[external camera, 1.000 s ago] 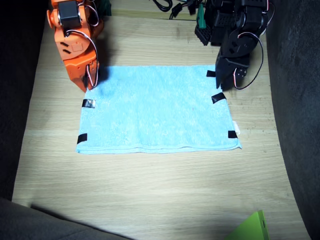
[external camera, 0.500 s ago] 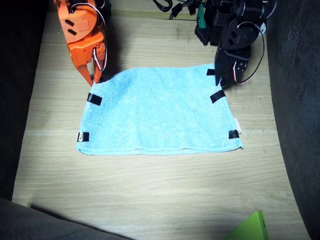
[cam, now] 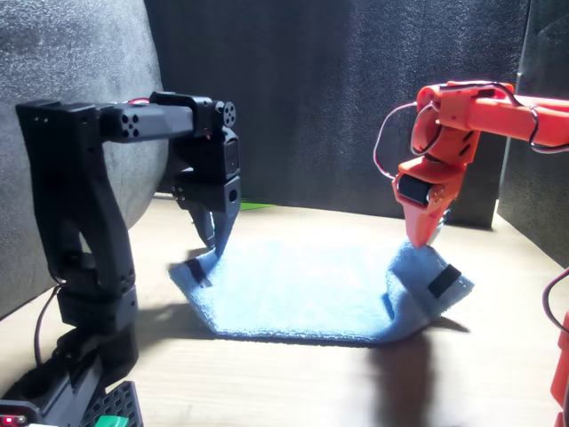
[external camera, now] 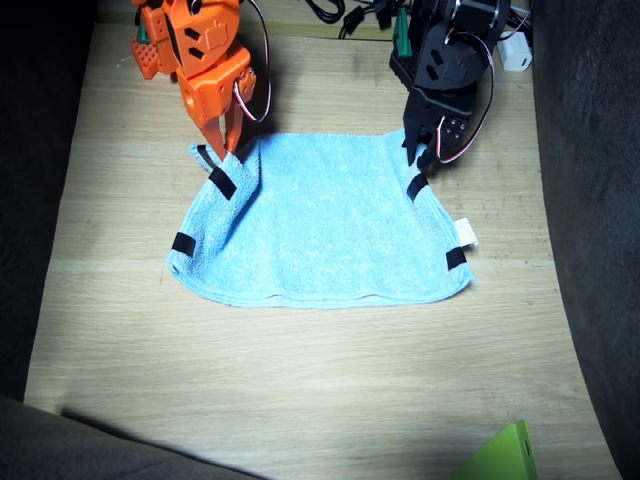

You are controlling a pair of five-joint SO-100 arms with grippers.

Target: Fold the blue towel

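Fixed view, both pincers, right pincer (external camera: 226, 150), left pincer (external camera: 413, 155), pinched onto raised blue towel (external camera: 320, 235) corners.

Lab bench setup: wood table (external camera: 300, 400), dark foam walls (cam: 338, 89), loose cables (external camera: 345, 12), two small arms.

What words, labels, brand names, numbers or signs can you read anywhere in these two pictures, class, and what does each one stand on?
None can be read in either view.
The small white tag on the blue towel looks blank at this size; any print is too small to tell.
The black tape marks on the towel are plain strips, no lettering.
The orange right arm and black left arm show no legible markings.
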